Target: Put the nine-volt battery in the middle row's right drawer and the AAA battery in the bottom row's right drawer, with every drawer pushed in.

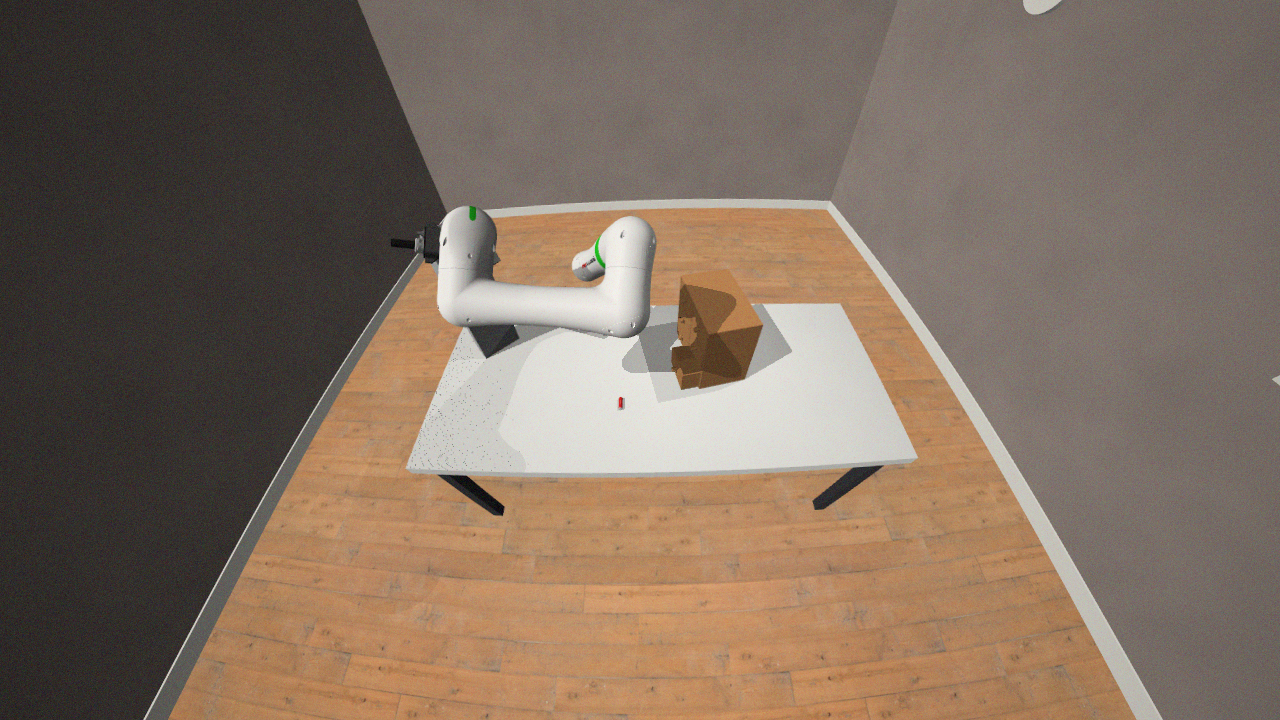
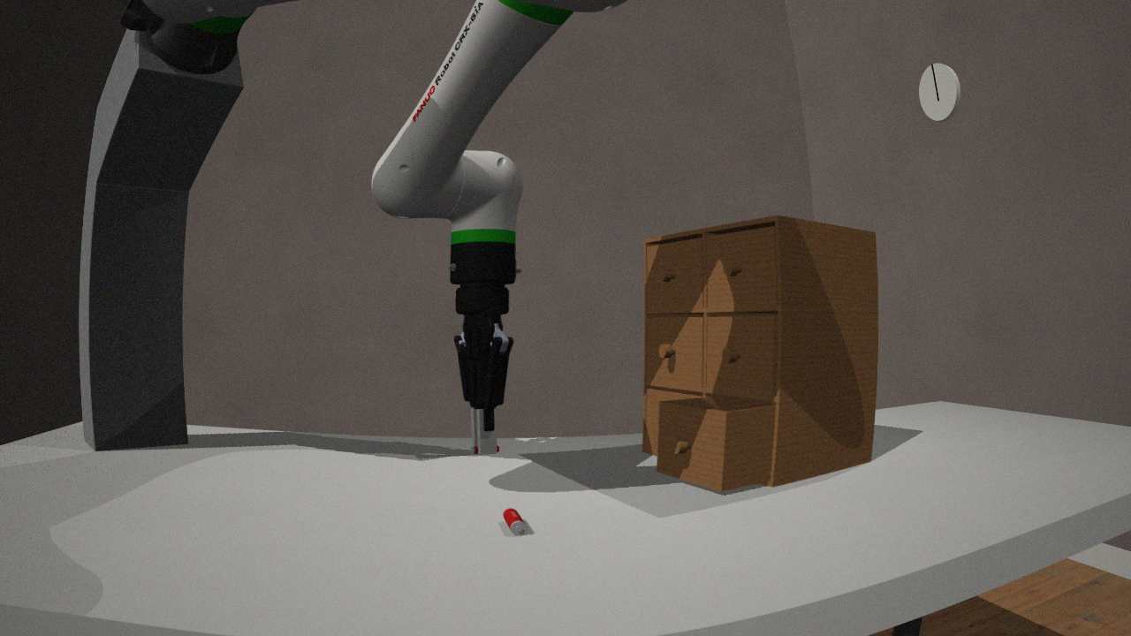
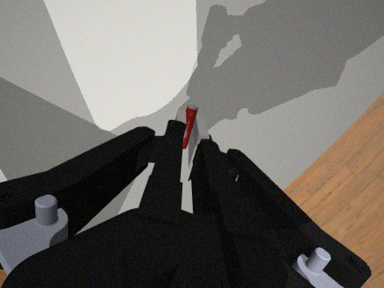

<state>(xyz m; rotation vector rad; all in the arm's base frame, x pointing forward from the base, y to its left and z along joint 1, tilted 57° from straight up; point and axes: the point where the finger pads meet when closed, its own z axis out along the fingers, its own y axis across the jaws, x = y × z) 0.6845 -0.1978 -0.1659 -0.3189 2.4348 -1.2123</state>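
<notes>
The small wooden chest [image 1: 751, 349] [image 2: 826, 340] stands upright on the white tabletop [image 1: 805, 420] [image 2: 355, 553], well apart from the hand [image 2: 485, 442] [image 3: 191, 132]. Its bottom right drawer [image 2: 689, 442] sticks out past the front, blocking part of the view of the bottom left drawer [image 2: 653, 415]. The other drawers look pushed in, though the exact fit at the bottom left is hard to judge. A thicker red battery with a silvery end [image 1: 621, 402] [image 2: 513, 521] lies on its side on the tabletop, nearer the exterior camera than the hand. The grey pedestal [image 1: 493, 340] [image 2: 138, 316] rises on the far side of the hand from the chest, and the white arm [image 1: 537, 304] [image 2: 466, 71] hides the hand from above

The AAA battery [image 2: 497, 448] [image 3: 191, 120] is slim and red with a silvery end, lying crosswise between the fingertips, low over the tabletop; whether it touches the surface I cannot tell. The hand points down, pinching this battery between its narrow tips. I cannot tell where the nine-volt battery is
</notes>
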